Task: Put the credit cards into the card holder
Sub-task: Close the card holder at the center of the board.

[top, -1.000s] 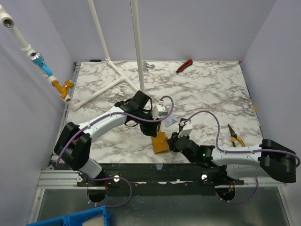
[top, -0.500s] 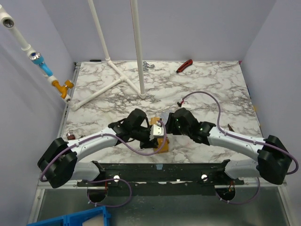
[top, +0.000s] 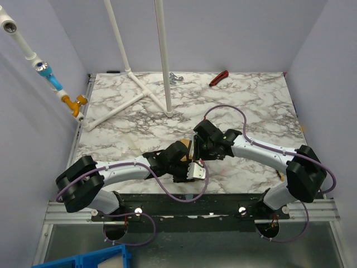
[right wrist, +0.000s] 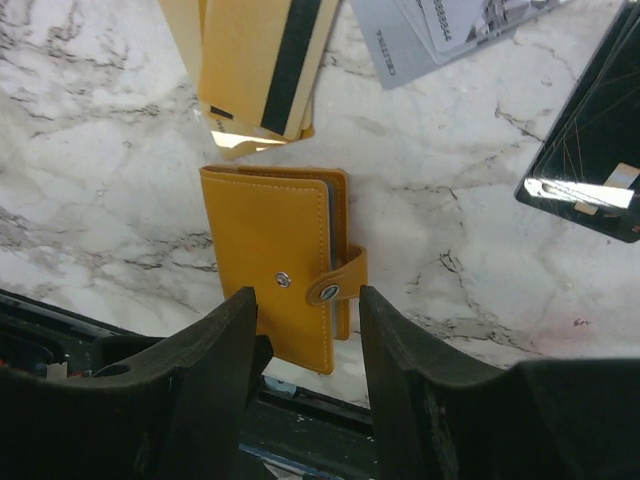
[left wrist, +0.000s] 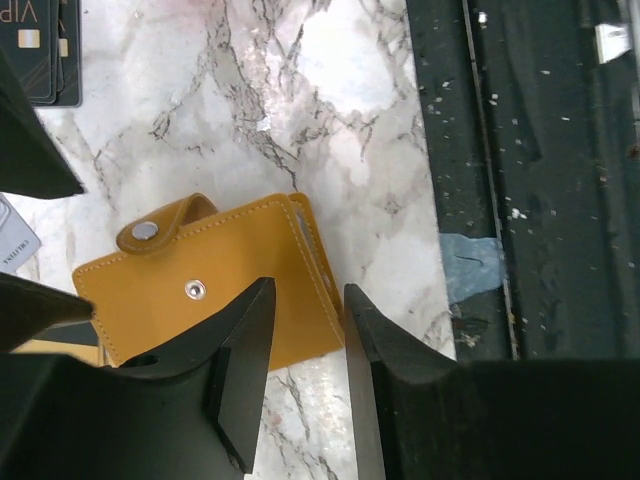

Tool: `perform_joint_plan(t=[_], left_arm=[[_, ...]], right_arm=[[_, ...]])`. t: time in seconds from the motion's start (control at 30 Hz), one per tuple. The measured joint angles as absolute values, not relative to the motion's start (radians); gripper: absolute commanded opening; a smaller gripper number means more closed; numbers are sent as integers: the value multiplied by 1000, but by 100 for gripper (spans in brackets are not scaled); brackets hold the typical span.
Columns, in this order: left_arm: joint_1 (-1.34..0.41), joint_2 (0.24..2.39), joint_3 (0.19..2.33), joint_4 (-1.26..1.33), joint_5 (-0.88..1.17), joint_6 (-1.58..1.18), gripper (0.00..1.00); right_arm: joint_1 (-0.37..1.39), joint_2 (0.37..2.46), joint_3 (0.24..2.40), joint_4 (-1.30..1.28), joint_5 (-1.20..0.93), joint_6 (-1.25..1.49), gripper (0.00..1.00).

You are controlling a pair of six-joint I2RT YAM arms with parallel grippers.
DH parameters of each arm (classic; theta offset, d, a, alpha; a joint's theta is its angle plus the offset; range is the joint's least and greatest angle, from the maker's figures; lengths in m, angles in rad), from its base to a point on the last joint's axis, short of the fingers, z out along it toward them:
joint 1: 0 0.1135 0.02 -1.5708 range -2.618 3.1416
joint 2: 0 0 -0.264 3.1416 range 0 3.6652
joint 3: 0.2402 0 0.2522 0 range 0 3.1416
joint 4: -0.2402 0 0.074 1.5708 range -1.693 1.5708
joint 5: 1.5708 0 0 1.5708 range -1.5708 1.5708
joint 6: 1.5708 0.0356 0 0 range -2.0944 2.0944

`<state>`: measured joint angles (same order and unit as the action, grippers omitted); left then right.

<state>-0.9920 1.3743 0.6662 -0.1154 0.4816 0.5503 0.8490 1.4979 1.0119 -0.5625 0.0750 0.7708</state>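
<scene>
Left gripper [left wrist: 305, 385]: jaws a narrow gap apart, holding nothing, poised over the near corner of the mustard leather card holder [left wrist: 215, 290] lying on the marble table [left wrist: 350, 90].
Card holder: strap lying unsnapped across its edge.
Gold-tan card [right wrist: 262, 62]: dark stripe showing, just beyond the card holder; whether it touches the table is unclear.
Pale grey card [right wrist: 440, 30]: flat on the table, nearby.
Right gripper [right wrist: 305, 375]: jaws moderately apart, empty, straddling the card holder.
Risk: both grippers crowd one spot and could collide; a pinch at the corner may skid the card holder toward the table's edge.
</scene>
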Motion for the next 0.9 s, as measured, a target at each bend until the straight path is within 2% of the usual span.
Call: perform_joint_plan(t=[0.37, 0.7, 0.9], left_arm=[[-1056, 1522, 833, -218, 307, 585, 32], [-1070, 1530, 843, -317, 229, 653, 28], [-1110, 1555, 863, -339, 176, 686, 25]], right_arm=[[842, 1542, 1016, -633, 63, 775, 42], [841, 1594, 1026, -628, 43, 768, 35], [841, 1612, 1027, -620, 25, 763, 36]])
